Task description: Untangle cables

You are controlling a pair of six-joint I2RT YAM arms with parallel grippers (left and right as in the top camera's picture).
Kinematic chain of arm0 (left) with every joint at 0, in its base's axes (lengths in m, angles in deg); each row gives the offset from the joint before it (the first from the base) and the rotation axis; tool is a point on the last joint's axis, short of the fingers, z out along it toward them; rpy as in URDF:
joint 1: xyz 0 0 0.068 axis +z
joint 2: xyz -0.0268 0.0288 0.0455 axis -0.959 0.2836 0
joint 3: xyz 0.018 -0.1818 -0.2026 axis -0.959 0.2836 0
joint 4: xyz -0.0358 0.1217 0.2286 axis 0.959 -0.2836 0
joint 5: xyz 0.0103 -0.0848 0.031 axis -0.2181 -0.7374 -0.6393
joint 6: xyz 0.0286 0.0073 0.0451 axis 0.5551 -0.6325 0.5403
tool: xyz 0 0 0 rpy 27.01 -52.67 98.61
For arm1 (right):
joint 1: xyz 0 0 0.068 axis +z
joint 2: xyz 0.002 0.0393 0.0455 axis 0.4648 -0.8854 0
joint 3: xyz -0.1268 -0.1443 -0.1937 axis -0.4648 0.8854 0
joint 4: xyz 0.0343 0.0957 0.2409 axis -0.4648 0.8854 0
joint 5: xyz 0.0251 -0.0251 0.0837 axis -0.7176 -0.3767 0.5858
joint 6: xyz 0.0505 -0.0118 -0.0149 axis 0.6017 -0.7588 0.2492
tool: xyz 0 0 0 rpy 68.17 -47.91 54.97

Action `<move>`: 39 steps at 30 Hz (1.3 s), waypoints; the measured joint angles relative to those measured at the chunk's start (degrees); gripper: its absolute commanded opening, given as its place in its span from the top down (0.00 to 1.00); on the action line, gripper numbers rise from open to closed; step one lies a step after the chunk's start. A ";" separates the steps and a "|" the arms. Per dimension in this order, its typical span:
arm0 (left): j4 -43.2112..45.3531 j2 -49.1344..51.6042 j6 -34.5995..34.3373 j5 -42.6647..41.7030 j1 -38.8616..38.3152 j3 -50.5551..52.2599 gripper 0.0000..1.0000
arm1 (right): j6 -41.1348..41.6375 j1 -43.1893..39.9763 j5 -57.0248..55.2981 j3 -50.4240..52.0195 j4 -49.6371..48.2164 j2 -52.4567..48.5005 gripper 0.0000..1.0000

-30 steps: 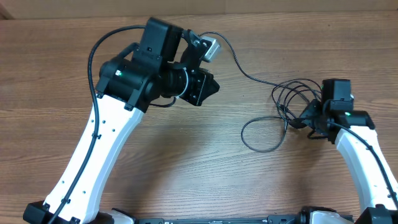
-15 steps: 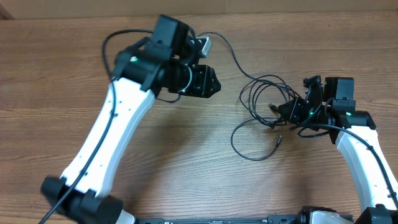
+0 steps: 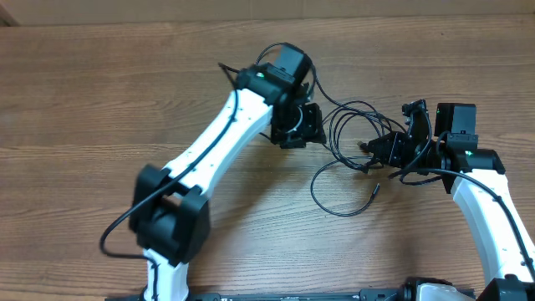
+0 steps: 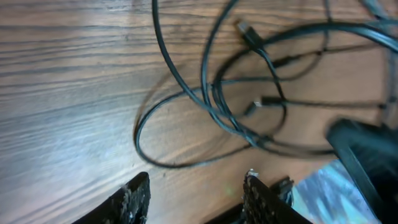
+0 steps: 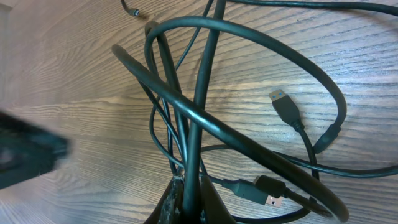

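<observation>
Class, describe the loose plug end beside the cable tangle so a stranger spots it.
On the wooden table, find the tangle of black cables held by the right gripper. From its loop nearest the robot, one plug end lies on bare wood, outside the knot, unlike the others.

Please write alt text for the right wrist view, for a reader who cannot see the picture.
Several thin black cables loop and cross over a wooden table, gathered at the bottom edge where the right gripper has its jaws shut on them. Two USB plugs lie toward the frame's right, and a blurred dark shape sits at its left.
</observation>
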 measured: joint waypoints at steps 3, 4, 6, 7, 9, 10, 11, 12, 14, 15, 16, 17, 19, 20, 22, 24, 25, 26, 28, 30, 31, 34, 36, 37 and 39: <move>2.58 3.32 -2.16 -0.02 -0.63 0.00 0.53 | 0.00 0.02 0.26 0.00 0.04 0.00 0.96; 3.37 4.39 -2.97 -0.04 -0.72 0.00 0.53 | -0.04 0.00 0.31 0.00 0.04 0.00 0.96; 4.26 6.10 -4.46 -0.07 -0.94 0.00 0.53 | -0.04 0.02 0.31 0.00 0.04 0.00 0.96; 4.72 6.97 -5.22 -0.04 -0.98 0.00 0.51 | -0.07 0.00 0.31 0.00 0.07 0.00 0.96; 6.25 8.31 -6.51 -0.04 -1.09 0.00 0.46 | -0.07 0.02 0.42 0.00 0.13 0.00 0.96; 7.19 8.76 -7.04 -0.07 -1.09 0.00 0.44 | -0.04 0.02 0.57 0.00 0.20 0.00 0.96; 8.59 9.31 -7.61 -0.04 -1.09 0.00 0.44 | -0.04 0.02 0.81 0.00 0.26 0.00 0.96; 9.81 9.79 -8.28 -0.04 -1.09 0.00 0.43 | -0.07 0.00 0.98 0.00 0.24 0.00 0.96; 12.31 10.49 -9.97 -0.02 -1.09 0.00 0.45 | -0.04 0.02 1.27 0.00 0.28 0.00 0.96; 13.60 10.71 -10.78 -0.02 -1.09 0.00 0.51 | -0.04 0.02 1.33 0.00 0.35 0.00 0.96; 14.88 10.88 -11.78 -0.02 -1.09 0.00 0.55 | -0.07 0.07 1.36 0.00 0.33 0.00 0.96; 16.09 11.06 -12.85 0.00 -1.09 0.00 0.62 | -0.04 0.07 1.38 0.00 0.35 0.00 0.96; 16.85 11.19 -14.75 -0.02 -1.09 0.00 0.73 | -0.02 0.07 1.42 0.00 0.37 0.00 0.96; 16.96 11.21 -15.34 -0.02 -1.09 0.00 0.73 | -0.04 0.07 1.40 0.00 0.39 0.00 0.96; 17.07 11.28 -16.35 -0.02 -1.16 0.00 0.72 | -0.04 0.07 1.40 0.00 0.37 0.00 0.96; 17.00 11.50 -16.87 -0.02 -1.42 0.00 0.70 | -0.02 0.07 1.44 0.00 0.39 0.00 0.96; 16.94 11.65 -17.09 -0.02 -1.55 0.00 0.69 | -0.04 0.07 1.51 0.00 0.37 0.00 0.96; 16.79 11.85 -17.29 0.00 -1.79 0.00 0.69 | -0.02 0.07 1.60 0.00 0.39 0.00 0.96; 16.44 12.09 -17.75 0.11 -2.23 0.00 0.70 | -0.04 0.07 1.77 0.00 0.39 0.00 0.96; 16.04 12.15 -18.03 0.63 -2.95 0.00 0.76 | -0.04 0.07 1.79 0.00 0.42 0.00 0.96; 15.85 12.15 -18.27 0.96 -3.34 0.00 0.85 | -0.02 0.07 1.77 0.00 0.39 0.00 0.96; 15.13 12.15 -18.47 2.21 -4.52 0.00 0.96 | -0.04 0.07 1.79 0.00 0.39 0.00 0.96; 15.04 12.15 -18.23 2.67 -4.98 0.00 0.96 | -0.04 0.07 1.79 0.00 0.42 0.00 0.96; 14.91 12.15 -17.94 2.89 -5.20 0.00 0.96 | -0.04 0.07 1.79 0.00 0.39 0.00 0.96; 14.45 12.15 -16.59 3.06 -5.33 0.00 0.96 | -0.04 0.07 1.77 0.00 0.42 0.00 0.96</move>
